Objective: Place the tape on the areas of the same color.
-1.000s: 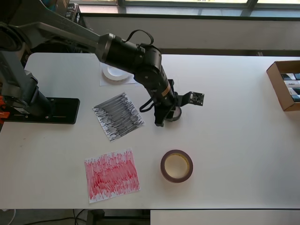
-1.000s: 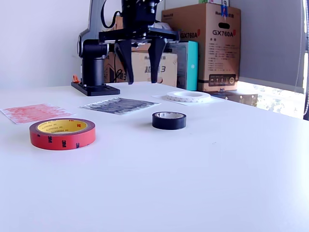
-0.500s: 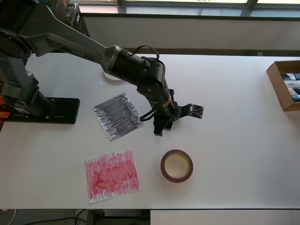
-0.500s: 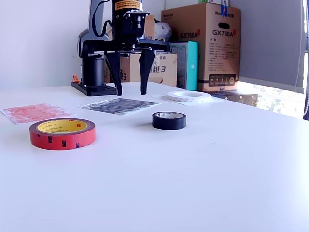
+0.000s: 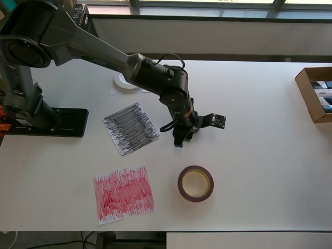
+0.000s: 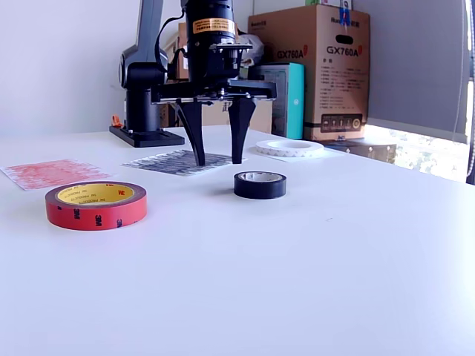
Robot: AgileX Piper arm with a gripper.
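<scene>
I see the gripper (image 6: 219,159) spread wide and holding nothing, its fingertips (image 6: 200,159) low over the table (image 6: 312,267), just behind the black roll (image 6: 260,185) in the exterior view; I cannot tell whether they touch the surface. The black roll lies flat, apart from the black sheet (image 5: 130,128). The white ring (image 6: 290,148) sits on the white sheet (image 5: 115,89). The red roll (image 5: 195,183) lies flat, to the overhead view's right of the red sheet (image 5: 124,194). Cardboard boxes (image 6: 315,63) stand behind the table, and an open box (image 5: 315,93) sits at its overhead-right edge.
</scene>
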